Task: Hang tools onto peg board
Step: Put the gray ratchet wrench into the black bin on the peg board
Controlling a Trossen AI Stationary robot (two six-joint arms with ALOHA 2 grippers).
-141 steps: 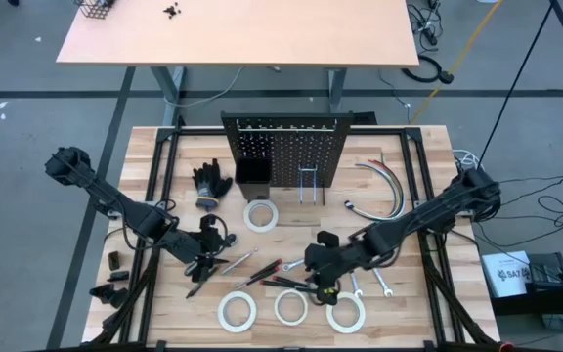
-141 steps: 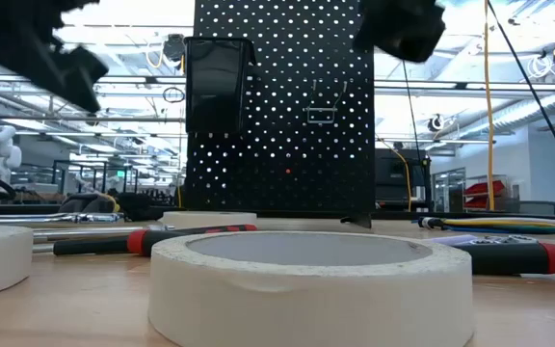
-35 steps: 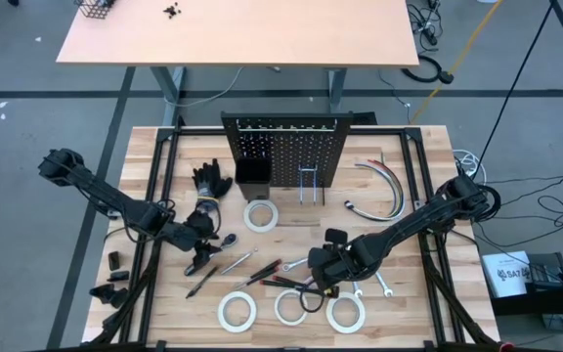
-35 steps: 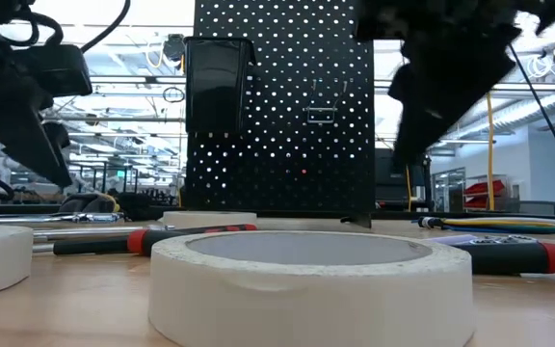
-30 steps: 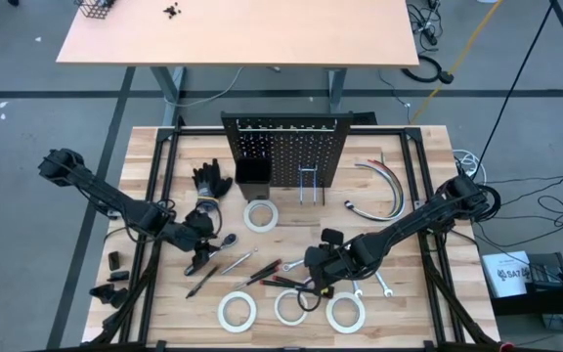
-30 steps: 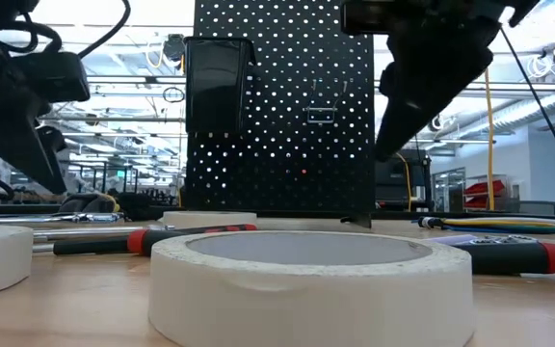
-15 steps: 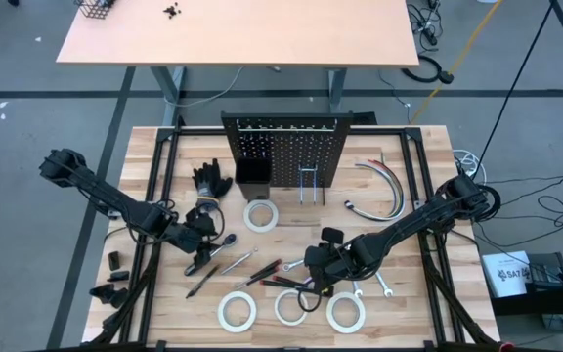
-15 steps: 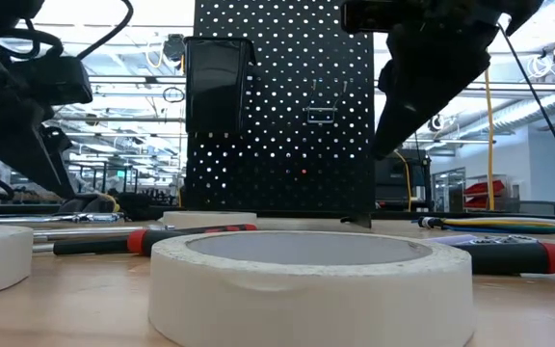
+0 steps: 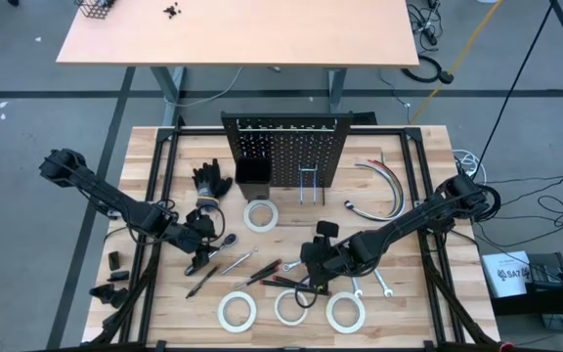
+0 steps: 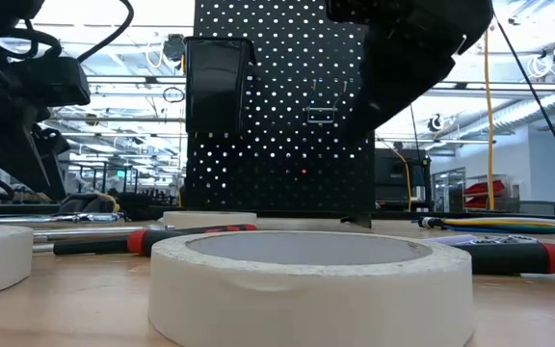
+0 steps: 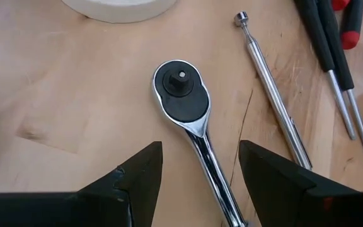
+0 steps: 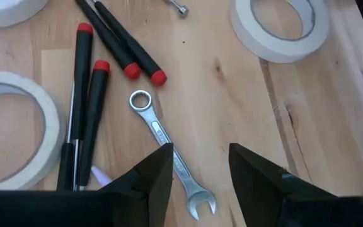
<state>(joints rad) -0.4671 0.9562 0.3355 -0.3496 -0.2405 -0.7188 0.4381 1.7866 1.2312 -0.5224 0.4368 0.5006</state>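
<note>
Looking at it now, we've slid our right gripper toward 11 o'clock, jaws released over the wrench, left gripper released over the ratchet, no tools on the peg board at 12 yet

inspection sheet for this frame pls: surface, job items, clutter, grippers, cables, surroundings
Surface: wooden tabletop, tools spread over it.
Job's things: peg board upright at the back; ratchet, wrench, screwdrivers, tape rolls all lying flat, none hung.
Clutter: black gloves, curved hoses.
Grippers: left gripper open, straddling the ratchet handle; right gripper open over the wrench.
Cables: loose on the floor at right.
Surroundings: second table behind.
</note>
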